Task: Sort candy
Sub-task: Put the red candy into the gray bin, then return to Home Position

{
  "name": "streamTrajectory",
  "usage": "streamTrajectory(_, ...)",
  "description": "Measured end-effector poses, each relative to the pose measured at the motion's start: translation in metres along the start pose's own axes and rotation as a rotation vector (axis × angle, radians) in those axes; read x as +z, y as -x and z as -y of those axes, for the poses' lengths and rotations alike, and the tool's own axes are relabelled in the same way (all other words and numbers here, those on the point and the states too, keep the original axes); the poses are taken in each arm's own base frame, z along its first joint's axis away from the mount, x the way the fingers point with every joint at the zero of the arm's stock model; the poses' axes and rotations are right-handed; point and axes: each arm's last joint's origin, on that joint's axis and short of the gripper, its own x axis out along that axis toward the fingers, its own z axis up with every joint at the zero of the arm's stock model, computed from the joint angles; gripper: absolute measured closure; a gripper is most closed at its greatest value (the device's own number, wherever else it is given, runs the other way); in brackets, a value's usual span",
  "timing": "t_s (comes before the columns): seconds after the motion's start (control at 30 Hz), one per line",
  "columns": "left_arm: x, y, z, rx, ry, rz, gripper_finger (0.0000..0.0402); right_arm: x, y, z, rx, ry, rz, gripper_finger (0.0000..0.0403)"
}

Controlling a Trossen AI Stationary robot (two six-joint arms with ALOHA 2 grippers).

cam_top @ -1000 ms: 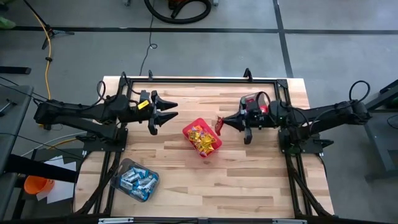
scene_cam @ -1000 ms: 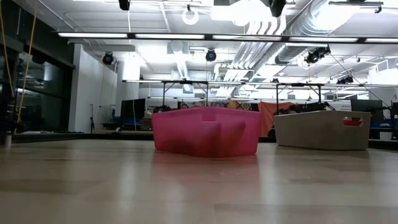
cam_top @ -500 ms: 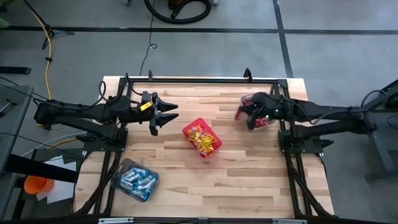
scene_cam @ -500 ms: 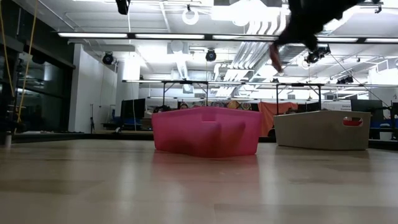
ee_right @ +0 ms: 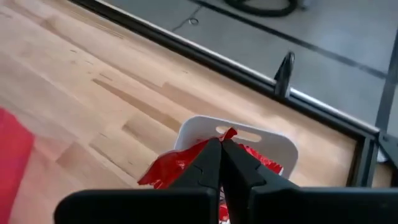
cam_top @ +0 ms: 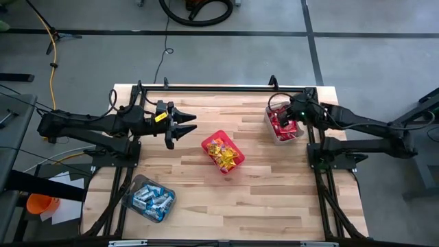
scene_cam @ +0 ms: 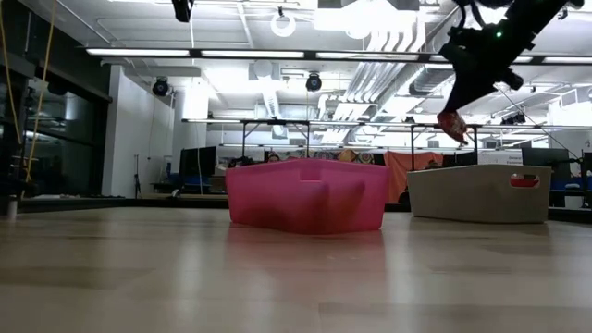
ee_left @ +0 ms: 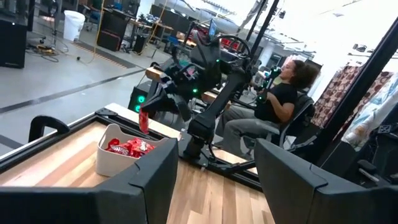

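Observation:
My right gripper [scene_cam: 450, 117] is shut on a shiny red candy packet [scene_cam: 454, 128] and hovers over the pale tub [cam_top: 274, 130] at the table's far right, which has red candy [ee_left: 127, 147] in it. The red square bin [cam_top: 223, 152] in the middle of the table holds yellow and red candy. My left gripper [cam_top: 191, 121] hangs open and level above the table, left of the red bin, with nothing between its fingers [ee_left: 155, 177]. My right gripper pinches the red packet between its two shut fingers, on the part of the wrapper [ee_right: 191, 159] beside the fingertips. The fingers slant down from the table's right side. The packet [ee_left: 144, 121] hangs below them, clear of the tub and its candy.
A clear tub [cam_top: 149, 197] of blue-and-white candy stands at the table's near left corner. A black frame rail [cam_top: 219, 89] runs along the far edge. Beyond the table a person [ee_left: 280, 93] sits in a chair.
My right gripper has carried the red packet from beside the red bin toward the table's far right, over the pale tub. It has tipped from level to slanting down and stayed shut on the packet.

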Motion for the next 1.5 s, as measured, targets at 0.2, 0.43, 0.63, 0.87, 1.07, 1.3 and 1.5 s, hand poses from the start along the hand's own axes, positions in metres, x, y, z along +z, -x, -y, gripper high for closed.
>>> streamTrajectory(0.2, 0.000, 0.000, 0.000, 0.000, 0.001, 0.000, 0.0202, 0.001, -0.017, 0.002, -0.016, -0.038, -0.084, 0.0358)
streamTrajectory(0.43, 0.000, 0.000, 0.000, 0.000, 0.001, 0.000, 0.0202, 0.001, -0.025, 0.004, -0.012, -0.051, -0.139, 0.0216)
streamTrajectory(0.63, 0.000, 0.000, 0.000, 0.009, 0.000, 0.003, 0.0202, 0.010, -0.012, 0.000, 0.167, 0.000, -0.215, 0.0139)
streamTrajectory(0.87, 0.002, 0.000, 0.000, 0.015, -0.060, 0.024, 0.0202, 0.049, 0.033, -0.002, 0.377, -0.012, -0.073, 0.0151)
streamTrajectory(1.07, 0.002, 0.001, 0.000, 0.007, -0.167, 0.020, 0.0202, 0.072, 0.069, -0.010, 0.554, -0.014, 0.180, 0.0250)
streamTrajectory(1.3, -0.001, 0.017, -0.003, -0.018, -0.312, -0.017, 0.0287, 0.072, 0.078, -0.022, 0.659, -0.024, 0.213, 0.0381)
streamTrajectory(1.5, -0.042, 0.048, -0.027, -0.018, -0.220, 0.013, 0.0391, 0.074, 0.082, -0.026, 0.700, -0.019, 0.244, 0.0398)
